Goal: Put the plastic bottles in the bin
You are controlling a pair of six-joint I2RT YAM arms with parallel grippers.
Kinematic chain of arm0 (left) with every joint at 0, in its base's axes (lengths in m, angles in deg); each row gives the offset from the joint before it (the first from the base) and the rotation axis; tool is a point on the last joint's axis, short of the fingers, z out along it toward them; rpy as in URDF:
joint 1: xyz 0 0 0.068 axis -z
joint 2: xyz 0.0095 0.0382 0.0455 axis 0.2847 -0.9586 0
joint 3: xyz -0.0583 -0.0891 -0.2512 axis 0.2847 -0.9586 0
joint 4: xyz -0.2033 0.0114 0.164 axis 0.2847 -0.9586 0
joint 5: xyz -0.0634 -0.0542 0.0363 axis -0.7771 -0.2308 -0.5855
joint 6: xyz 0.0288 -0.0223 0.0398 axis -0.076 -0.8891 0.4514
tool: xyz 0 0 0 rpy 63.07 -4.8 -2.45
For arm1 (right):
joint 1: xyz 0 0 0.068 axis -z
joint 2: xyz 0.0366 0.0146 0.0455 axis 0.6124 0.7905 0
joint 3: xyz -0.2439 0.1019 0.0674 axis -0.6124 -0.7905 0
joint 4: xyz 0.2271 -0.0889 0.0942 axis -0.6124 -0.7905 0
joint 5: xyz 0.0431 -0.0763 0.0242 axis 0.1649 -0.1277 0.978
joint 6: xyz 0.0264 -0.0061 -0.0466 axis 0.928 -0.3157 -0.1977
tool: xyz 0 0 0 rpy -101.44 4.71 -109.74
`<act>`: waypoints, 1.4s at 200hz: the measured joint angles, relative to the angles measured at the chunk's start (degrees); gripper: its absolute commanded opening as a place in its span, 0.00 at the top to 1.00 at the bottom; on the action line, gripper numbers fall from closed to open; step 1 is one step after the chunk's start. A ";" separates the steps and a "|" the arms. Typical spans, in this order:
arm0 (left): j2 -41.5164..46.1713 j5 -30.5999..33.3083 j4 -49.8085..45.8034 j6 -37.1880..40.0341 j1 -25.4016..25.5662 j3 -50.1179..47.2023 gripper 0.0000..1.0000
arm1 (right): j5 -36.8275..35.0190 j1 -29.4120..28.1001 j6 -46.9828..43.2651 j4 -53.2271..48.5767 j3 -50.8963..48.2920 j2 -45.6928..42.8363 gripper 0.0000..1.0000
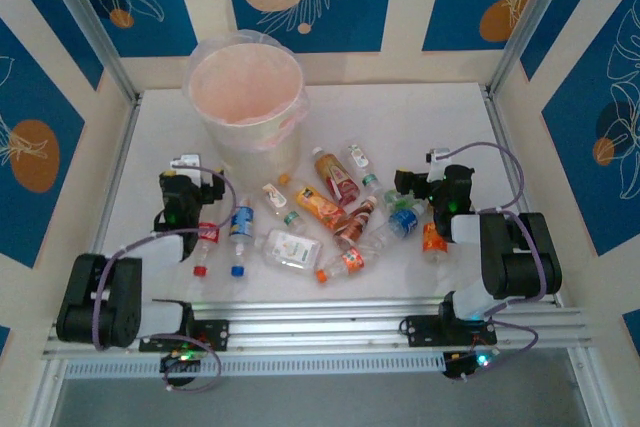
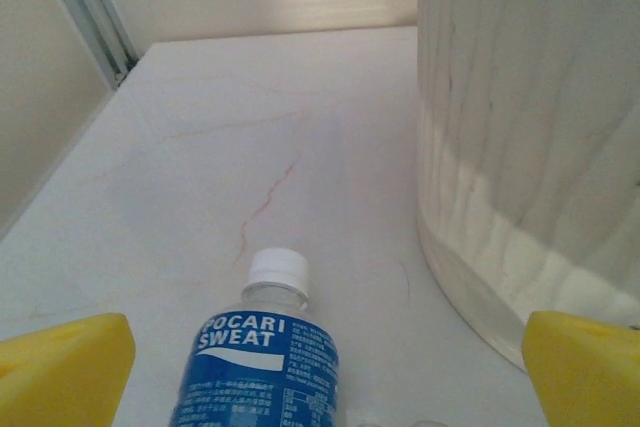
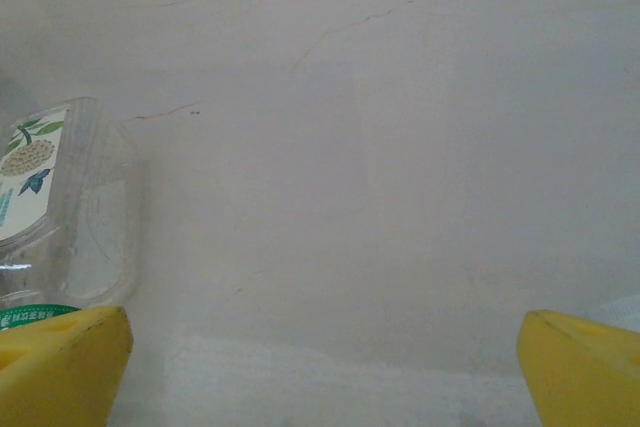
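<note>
The bin point(image 1: 245, 97), a tall cream bucket with a pinkish bag liner, stands at the back left of the table; its wall point(image 2: 530, 127) rises on the right of the left wrist view. Several plastic bottles lie scattered in front of it, among them an orange-labelled one point(image 1: 318, 205), a clear one point(image 1: 290, 247) and a blue-labelled one point(image 1: 240, 222). My left gripper point(image 1: 212, 187) point(image 2: 328, 347) is open over that blue Pocari Sweat bottle point(image 2: 265, 357), whose white cap points away. My right gripper point(image 1: 418, 187) point(image 3: 325, 347) is open over bare table, with a clear green-labelled bottle point(image 3: 50, 217) beside its left finger.
A red-labelled bottle point(image 1: 205, 235) lies by the left arm and an orange one point(image 1: 435, 239) by the right arm. Metal frame posts point(image 1: 110, 57) and patterned walls enclose the table. A rail point(image 1: 320, 332) runs along the near edge.
</note>
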 measured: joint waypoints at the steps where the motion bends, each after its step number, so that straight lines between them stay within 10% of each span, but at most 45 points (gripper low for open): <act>1: 0.28 0.02 -0.26 -0.04 0.00 0.04 0.00 | -0.02 0.00 -0.02 -0.04 0.02 -0.04 0.01; 114: 25.94 4.22 -32.00 -7.02 0.00 10.05 0.01 | -7.65 -1.75 3.61 -22.27 5.46 -22.60 0.01; 187: 17.66 11.23 -61.29 -14.05 0.00 31.17 0.00 | -14.32 -3.23 10.62 -44.50 11.50 -37.40 0.01; 280: 1.79 10.71 -78.31 -13.73 -0.31 39.17 0.00 | -15.82 -3.65 16.17 -63.06 19.19 -35.01 0.01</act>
